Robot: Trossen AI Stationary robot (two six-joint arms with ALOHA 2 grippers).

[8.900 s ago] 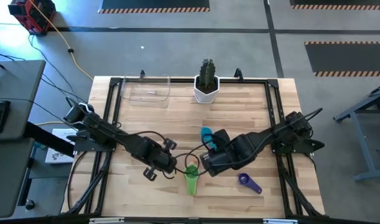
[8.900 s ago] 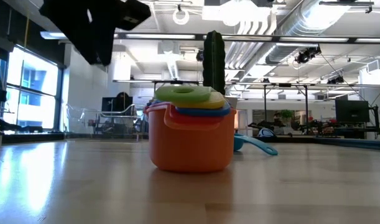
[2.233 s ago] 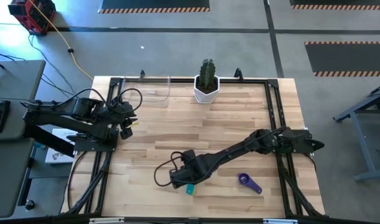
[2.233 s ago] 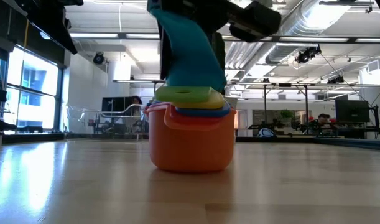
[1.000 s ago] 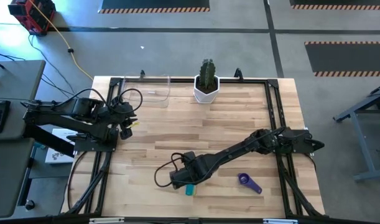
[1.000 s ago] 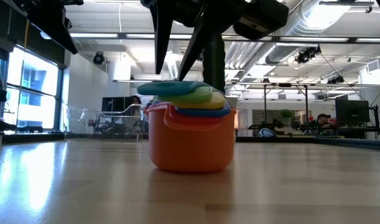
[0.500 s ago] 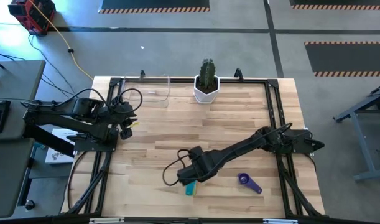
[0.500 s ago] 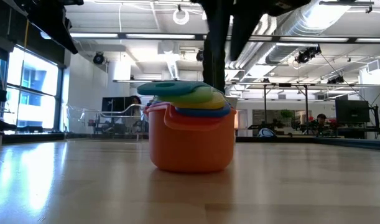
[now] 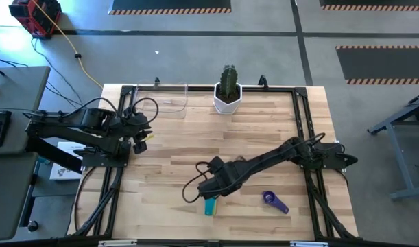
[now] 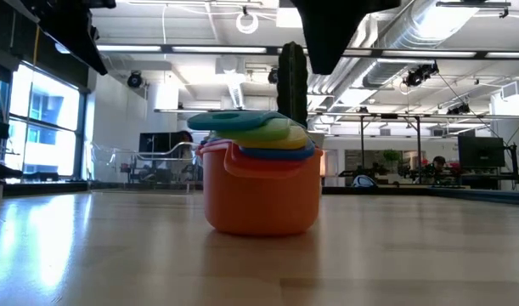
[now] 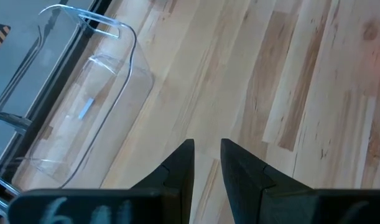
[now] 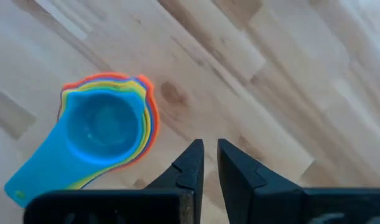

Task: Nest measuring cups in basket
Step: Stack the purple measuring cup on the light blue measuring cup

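The stack (image 9: 210, 205) of nested cups sits near the surface's (image 9: 175, 147) front edge, about midway along it, teal cup (image 12: 96, 134) on top; the purple cup (image 9: 273, 201) lies alone to its right, also near the front edge; the basket (image 9: 161, 98) stands empty at the back-left corner, beside the cactus pot (image 9: 228, 96).

The right gripper (image 12: 205, 163) hangs just above and beside the stack, its fingers nearly together with only a narrow slit between them and nothing in it; the left gripper (image 11: 207, 163) waits near the left edge, close to the basket, fingers likewise nearly closed and empty.

The step in hand looks to be fetching the purple cup; judged from here, the right gripper should spread its fingers before descending, come down over the cup's bowl or handle squarely, and lift clear of the stack before swinging across, since a low pass could knock the tower; it should then set the cup into the teal one with handles aligned.

The high view alone shows the purple cup, the basket and both arms at once; the low view alone shows the stack's layers edge-on, orange at the base with red, blue, yellow, green and teal rims above; the right wrist view alone looks down into the teal bowl; the left wrist view shows the basket's clear walls close up.
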